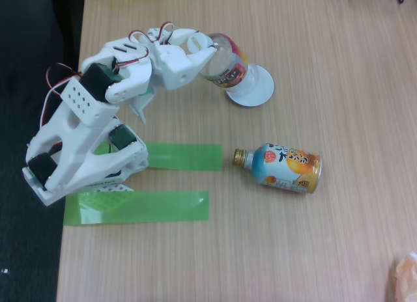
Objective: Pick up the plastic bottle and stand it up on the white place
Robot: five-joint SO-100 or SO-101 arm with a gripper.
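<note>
Fixed view, near to far. Orange-and-blue can-bottle (279, 167) lying on table (339, 87), near green tape strips (182, 156). Beyond: fingers (210, 53) closed around plastic bottle (227, 66), bottle tilted, base on or just over white place (253, 86); contact unclear. Judged step: standing bottle. Advice: rotate upright, centre base on disc, release only once steady.

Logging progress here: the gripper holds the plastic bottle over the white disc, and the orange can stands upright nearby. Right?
Not quite. In the fixed view the orange can lies on its side. The gripper does hold the bottle over the disc.
</note>
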